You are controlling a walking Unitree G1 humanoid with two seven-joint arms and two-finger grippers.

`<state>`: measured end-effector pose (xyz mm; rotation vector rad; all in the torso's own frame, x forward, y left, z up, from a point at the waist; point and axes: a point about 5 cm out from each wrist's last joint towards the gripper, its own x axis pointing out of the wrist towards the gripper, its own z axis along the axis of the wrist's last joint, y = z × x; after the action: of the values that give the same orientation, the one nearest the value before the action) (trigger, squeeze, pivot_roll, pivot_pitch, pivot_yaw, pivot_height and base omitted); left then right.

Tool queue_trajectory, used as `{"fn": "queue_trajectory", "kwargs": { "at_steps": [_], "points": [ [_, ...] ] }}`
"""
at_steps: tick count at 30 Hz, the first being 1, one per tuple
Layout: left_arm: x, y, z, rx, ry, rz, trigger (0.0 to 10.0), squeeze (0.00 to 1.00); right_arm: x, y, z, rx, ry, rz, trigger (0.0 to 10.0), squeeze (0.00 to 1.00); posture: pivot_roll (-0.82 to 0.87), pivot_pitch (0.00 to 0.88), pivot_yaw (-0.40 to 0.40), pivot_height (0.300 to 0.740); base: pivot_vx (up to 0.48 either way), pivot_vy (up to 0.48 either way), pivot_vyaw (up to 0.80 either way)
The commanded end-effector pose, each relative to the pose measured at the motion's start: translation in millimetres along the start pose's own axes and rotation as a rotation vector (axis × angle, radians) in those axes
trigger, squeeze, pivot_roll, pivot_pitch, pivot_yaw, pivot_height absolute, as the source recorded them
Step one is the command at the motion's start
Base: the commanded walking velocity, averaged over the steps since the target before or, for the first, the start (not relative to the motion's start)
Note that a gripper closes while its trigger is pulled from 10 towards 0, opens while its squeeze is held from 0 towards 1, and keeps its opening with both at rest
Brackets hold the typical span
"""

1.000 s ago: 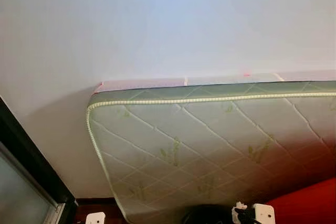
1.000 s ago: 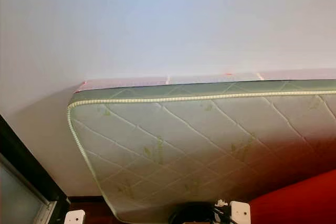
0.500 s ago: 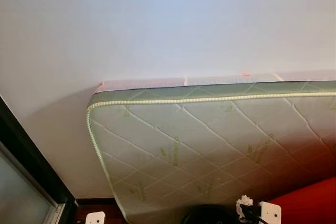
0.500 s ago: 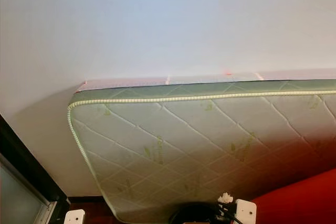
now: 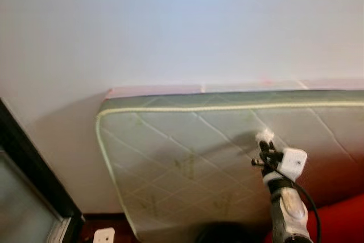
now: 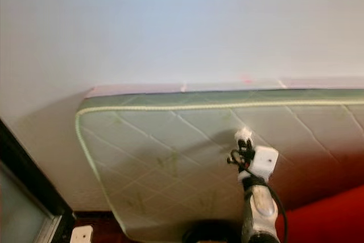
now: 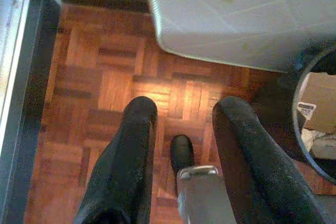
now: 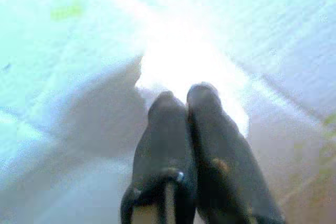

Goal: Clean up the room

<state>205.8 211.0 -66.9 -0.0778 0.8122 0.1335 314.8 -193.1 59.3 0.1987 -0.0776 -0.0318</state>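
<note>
Against the quilted mattress (image 5: 187, 157) leaning on the wall, your right gripper (image 5: 263, 138) pinches something small and white, fingers together; your left gripper (image 7: 178, 129) hangs parted over parquet below the mattress.

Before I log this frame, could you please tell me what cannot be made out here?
- Small white item at the right gripper: overexposed in the right wrist view, tiny in the eye views.
- Mattress: right end cut off by the frame edge.
- Dark round bin: contents cut off in the left wrist view, beside the left gripper.
</note>
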Motion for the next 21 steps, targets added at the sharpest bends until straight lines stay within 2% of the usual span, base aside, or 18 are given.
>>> {"fn": "queue_trajectory", "kwargs": {
  "at_steps": [1, 7, 8, 9, 11, 12, 14, 18, 21],
  "points": [
    [-1.5, 4.1, -5, 0.005, 0.020, 0.009, 10.0, 0.00, -21.2, -3.7, -25, 0.040, 0.097, -0.022, 10.0, 0.00, -0.04, 0.000, 0.018, 0.740, 0.000, 0.000, 0.00],
    [-1.4, 4.1, -5, 0.006, 0.020, 0.011, 10.0, 0.00, -32.1, -7.4, -36, 0.003, 0.153, -0.020, 10.0, 0.00, -0.04, 0.000, 0.014, 0.740, 0.000, 0.000, 0.00],
    [-1.4, 4.2, -5, 0.005, 0.019, 0.011, 10.0, 0.00, -42.4, -13.1, -48, -0.004, 0.240, -0.032, 10.0, 0.00, -0.04, 0.000, 0.015, 0.740, 0.000, 0.000, 0.00],
    [-1.4, 4.2, -5, 0.004, 0.019, 0.012, 10.0, 0.00, -45.4, -14.7, -51, -0.006, 0.264, -0.035, 10.0, 0.00, -0.04, 0.000, 0.015, 0.740, 0.000, 0.000, 0.00],
    [-1.4, 4.2, -5, 0.005, 0.020, 0.012, 10.0, 0.00, -59.4, -18.5, -69, -0.012, 0.410, -0.034, 10.0, 0.00, -0.05, 0.000, 0.018, 0.740, 0.000, 0.000, 0.00],
    [-1.4, 4.2, -5, 0.005, 0.020, 0.012, 10.0, 0.00, -59.4, -18.5, -69, -0.012, 0.410, -0.034, 10.0, 0.00, -0.05, 0.000, 0.018, 0.740, 0.000, 0.000, 0.00],
    [-1.4, 4.1, -5, 0.007, 0.022, 0.009, 10.0, 0.00, -84.7, -22.7, -93, -0.024, 0.617, -0.062, 10.0, 0.00, -0.05, 0.000, 0.020, 0.740, 0.000, 0.000, 0.00],
    [-1.4, 4.1, -5, 0.008, 0.023, 0.009, 10.0, 0.00, -93.4, -19.5, -101, -0.017, 0.693, -0.052, 10.0, 0.00, -0.05, 0.000, 0.020, 0.740, 0.000, 0.000, 0.00],
    [-1.5, 4.7, -5, 0.009, 0.022, 0.011, 10.0, 0.00, -92.3, -16.2, -104, 0.003, 0.722, -0.066, 10.0, 0.00, -0.03, 0.000, 0.026, 0.740, 0.000, 0.000, 0.00]
  ]
}}
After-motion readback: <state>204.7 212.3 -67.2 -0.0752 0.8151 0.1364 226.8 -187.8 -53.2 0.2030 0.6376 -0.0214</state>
